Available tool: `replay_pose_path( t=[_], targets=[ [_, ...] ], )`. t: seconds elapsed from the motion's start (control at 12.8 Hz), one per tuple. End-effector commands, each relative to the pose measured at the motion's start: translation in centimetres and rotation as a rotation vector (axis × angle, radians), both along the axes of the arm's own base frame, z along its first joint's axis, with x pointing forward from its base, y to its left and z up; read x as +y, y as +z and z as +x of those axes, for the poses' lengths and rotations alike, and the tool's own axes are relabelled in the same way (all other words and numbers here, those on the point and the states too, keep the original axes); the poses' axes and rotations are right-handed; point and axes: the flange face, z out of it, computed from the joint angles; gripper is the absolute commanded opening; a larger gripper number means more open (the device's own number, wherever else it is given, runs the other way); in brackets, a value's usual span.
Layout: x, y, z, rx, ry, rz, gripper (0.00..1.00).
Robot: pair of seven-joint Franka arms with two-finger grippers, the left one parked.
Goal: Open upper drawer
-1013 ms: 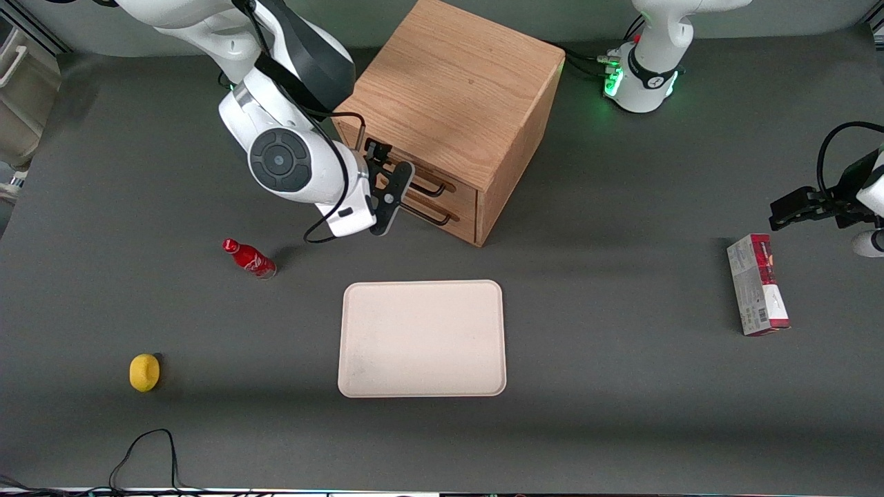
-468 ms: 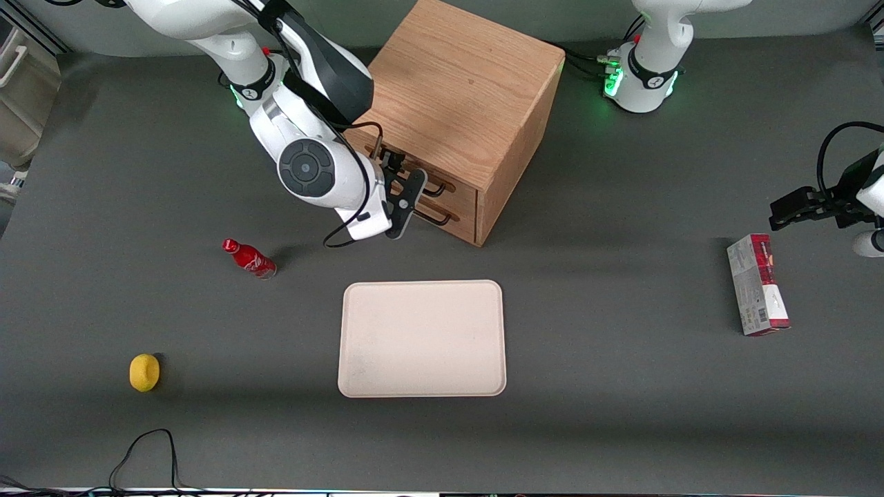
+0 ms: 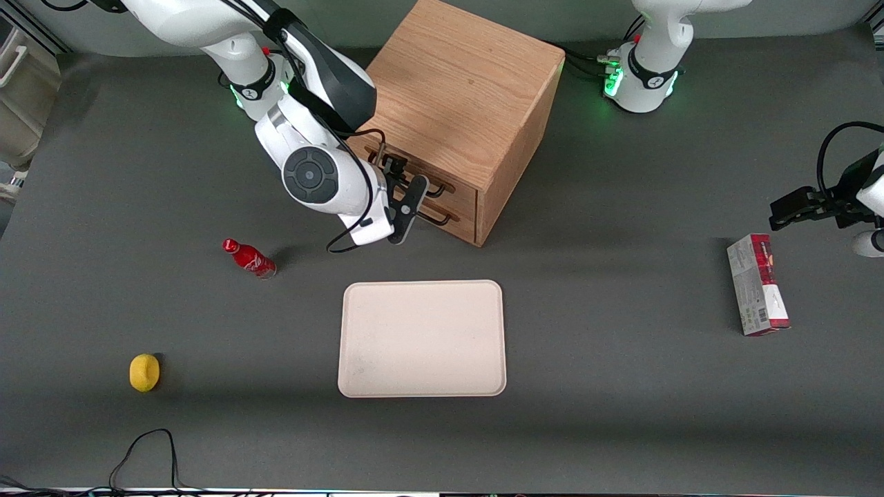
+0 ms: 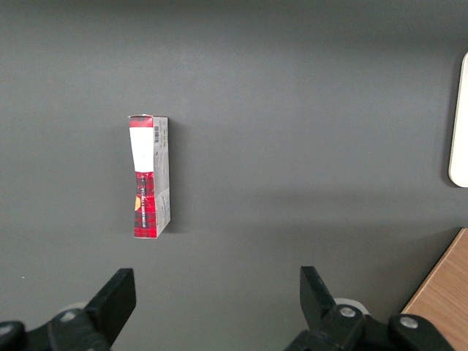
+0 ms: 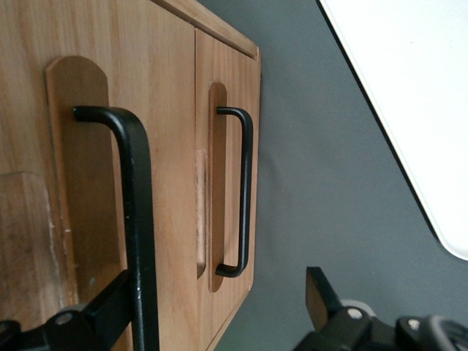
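Note:
The wooden cabinet (image 3: 463,90) stands at the back of the table, both drawers shut. The upper drawer (image 3: 456,185) has a long black wire handle (image 3: 434,186), seen close in the right wrist view (image 5: 135,219). The identical lower drawer (image 5: 227,73) with its own handle (image 5: 245,190) lies beside it, nearer the table top. My right gripper (image 3: 406,192) is open, right in front of the drawer fronts. In the wrist view the gripper (image 5: 212,311) has one fingertip (image 5: 106,307) at the upper handle bar, which crosses it; the other fingertip (image 5: 319,292) is over the grey table. It holds nothing.
A pale tray (image 3: 421,338) lies nearer the front camera than the cabinet; its edge shows in the wrist view (image 5: 409,110). A red bottle (image 3: 250,258) and a yellow object (image 3: 144,372) lie toward the working arm's end. A red-and-white box (image 3: 756,293) lies toward the parked arm's end.
My right gripper has moved along the drawer fronts toward the parked arm's end and closer to the handles. The drawers have not moved.

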Motion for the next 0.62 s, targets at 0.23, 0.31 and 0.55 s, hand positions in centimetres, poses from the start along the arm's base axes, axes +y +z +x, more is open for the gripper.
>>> replay_pose_path(
  t=[0.23, 0.31, 0.55],
  targets=[
    [-4.5, 0.3, 5.6, -0.135, 0.006, -0.023, 1.00],
    [-5.5, 0.4, 6.5, -0.145, -0.016, -0.028, 1.00],
    [-8.6, 0.1, 9.4, -0.176, 0.002, -0.031, 1.00]
  ],
)
